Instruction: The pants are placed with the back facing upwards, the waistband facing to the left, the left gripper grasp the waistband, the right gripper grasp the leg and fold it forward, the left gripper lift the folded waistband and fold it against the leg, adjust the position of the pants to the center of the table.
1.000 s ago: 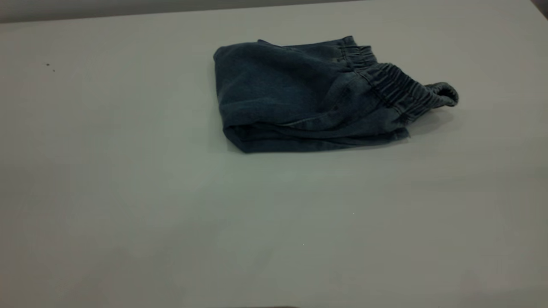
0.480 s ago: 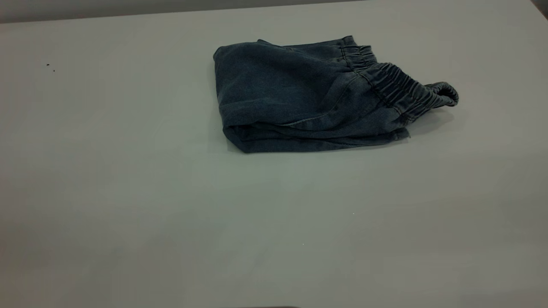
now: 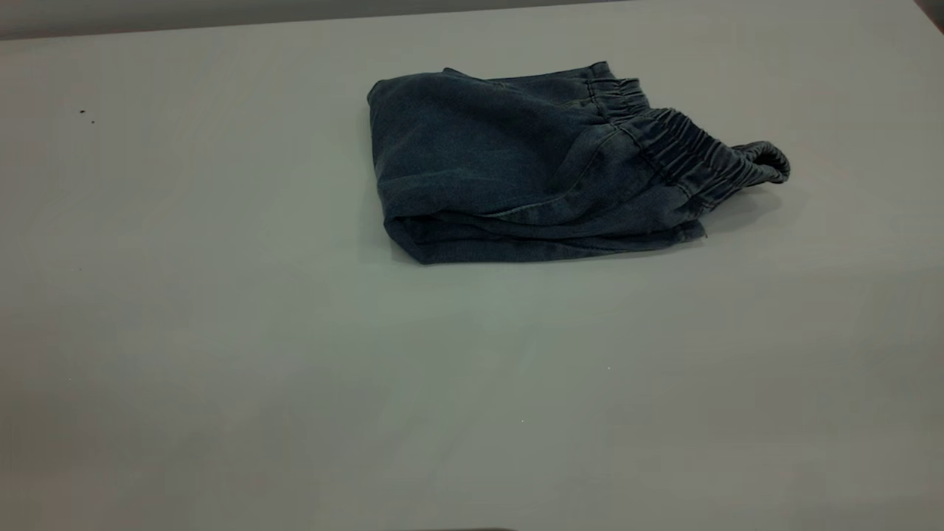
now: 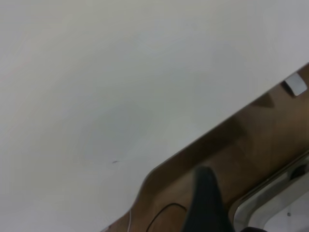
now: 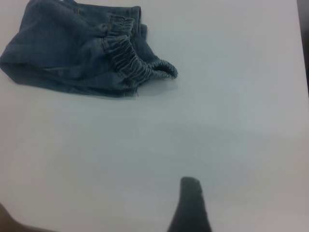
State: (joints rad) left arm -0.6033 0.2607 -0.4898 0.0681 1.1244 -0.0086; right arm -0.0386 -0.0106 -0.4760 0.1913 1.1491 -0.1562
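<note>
The pants [image 3: 516, 162] lie folded into a compact blue denim bundle on the table [image 3: 295, 369], toward its far side and a little right of the middle. The waistband [image 3: 686, 155] runs along the bundle's right end, and its tip curls up off the surface. The leg is folded into the bundle and cannot be told apart. Neither arm appears in the exterior view. The right gripper [image 5: 190, 205] hangs over bare table, well away from the pants [image 5: 63, 53] and the waistband [image 5: 133, 65]. The left gripper [image 4: 205, 203] sits past the table's edge.
In the left wrist view the table [image 4: 96, 96] ends in a slanting edge with a rounded corner, with brown floor [image 4: 251, 140] and a pale metal frame [image 4: 270, 203] beyond it. A grey wall strip [image 3: 221, 15] borders the table's far side.
</note>
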